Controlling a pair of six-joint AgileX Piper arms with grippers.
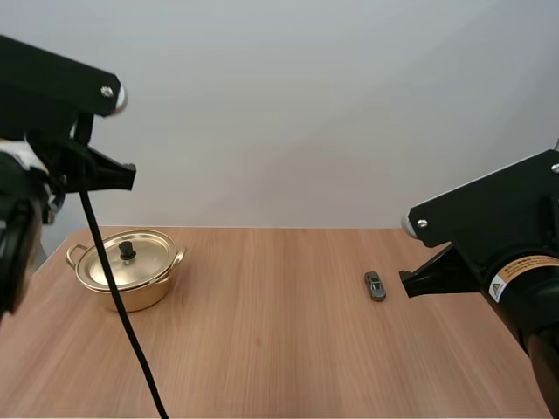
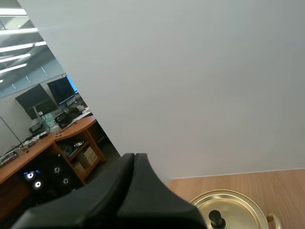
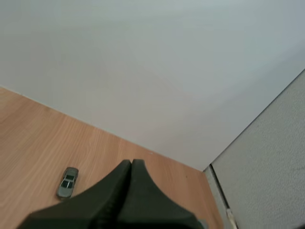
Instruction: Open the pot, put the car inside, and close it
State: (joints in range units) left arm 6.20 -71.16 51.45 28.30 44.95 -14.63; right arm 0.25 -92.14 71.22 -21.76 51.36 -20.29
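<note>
On our light wooden table [image 1: 262,340], the lidded gold metal pot [image 1: 148,266] sits near the far left corner and the small grey toy car [image 1: 376,285] toward the right edge. Our left gripper [image 2: 133,158] and right gripper [image 3: 131,164] are both closed and empty.

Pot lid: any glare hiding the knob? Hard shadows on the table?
High view: the lid shows a soft sheen, no blown-out glare, and the black knob reads clearly. The pot and car cast only faint shadows on the table. Left wrist view: lid evenly lit, knob distinct.
</note>
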